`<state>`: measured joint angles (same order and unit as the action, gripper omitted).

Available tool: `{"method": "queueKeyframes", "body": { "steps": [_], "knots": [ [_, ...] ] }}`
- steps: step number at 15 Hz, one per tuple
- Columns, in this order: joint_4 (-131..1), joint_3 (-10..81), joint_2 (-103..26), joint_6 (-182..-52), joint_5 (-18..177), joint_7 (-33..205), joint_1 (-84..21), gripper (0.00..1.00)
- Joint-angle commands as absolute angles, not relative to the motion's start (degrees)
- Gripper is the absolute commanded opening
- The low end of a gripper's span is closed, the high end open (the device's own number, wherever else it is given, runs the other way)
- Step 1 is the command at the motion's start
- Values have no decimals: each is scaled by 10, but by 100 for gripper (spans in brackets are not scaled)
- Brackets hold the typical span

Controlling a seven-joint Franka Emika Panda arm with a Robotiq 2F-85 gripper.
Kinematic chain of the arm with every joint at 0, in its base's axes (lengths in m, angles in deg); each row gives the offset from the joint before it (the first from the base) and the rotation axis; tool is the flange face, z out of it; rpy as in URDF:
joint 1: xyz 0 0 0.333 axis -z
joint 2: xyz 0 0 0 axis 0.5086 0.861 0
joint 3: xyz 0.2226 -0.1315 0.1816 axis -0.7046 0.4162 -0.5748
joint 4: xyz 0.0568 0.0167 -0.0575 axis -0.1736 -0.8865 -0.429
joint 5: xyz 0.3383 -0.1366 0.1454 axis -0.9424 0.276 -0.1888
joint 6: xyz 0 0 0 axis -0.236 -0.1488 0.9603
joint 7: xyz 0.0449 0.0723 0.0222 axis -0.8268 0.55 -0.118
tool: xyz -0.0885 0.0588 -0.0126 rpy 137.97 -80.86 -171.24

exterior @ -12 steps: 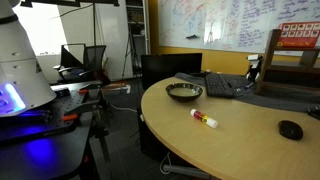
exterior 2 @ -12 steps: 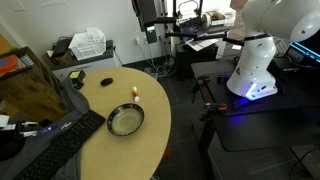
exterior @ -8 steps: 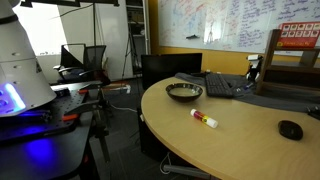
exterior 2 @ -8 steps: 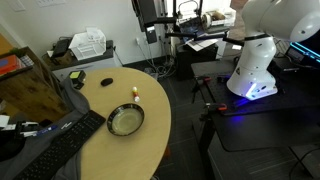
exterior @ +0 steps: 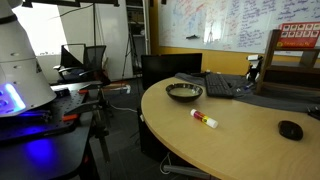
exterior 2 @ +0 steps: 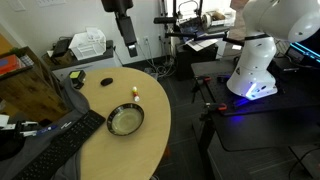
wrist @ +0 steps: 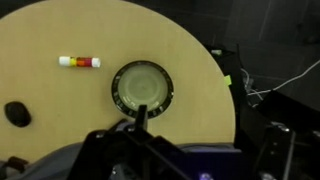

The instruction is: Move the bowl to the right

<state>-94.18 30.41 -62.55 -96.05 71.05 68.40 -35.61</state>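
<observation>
- At the far left of the wrist view, a small black computer mouse [wrist: 15, 113] lies on the round wooden table [wrist: 60, 140], well apart from the bowl.
- Next comes a white glue stick [wrist: 79, 62], lying flat, near the bowl but not touching it.
- The bowl [wrist: 143, 90] stands upright near the middle of this view, close to the curved edge of the table. In an exterior view a keyboard [exterior: 225, 85] lies just beside it.
- I judge the bowl to be stiff and rather light, perhaps metal, so its dark rim may be slippery. The good place to take hold is the rim, with one finger inside the wall and one outside. A hold across the whole bowl looks too wide.
- The gripper [exterior 2: 130, 50] hangs high above the table and has hold of nothing. It looks small and dark in the exterior view and blurred in the wrist view, but it is fully open.
- On the right side of the wrist view the table ends soon after the bowl, so a slide that way should be short.
</observation>
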Motion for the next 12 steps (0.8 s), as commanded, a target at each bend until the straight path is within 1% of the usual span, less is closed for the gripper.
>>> {"method": "queueKeyframes", "body": {
  "steps": [1, 5, 12],
  "knots": [
    [-922, 327, -519, -1061, 687, 567, -333, 100],
    [-876, 316, -378, -1114, 674, 494, -291, 100],
    [-747, 269, -190, -1113, 673, 474, -234, 100]
  ]
}}
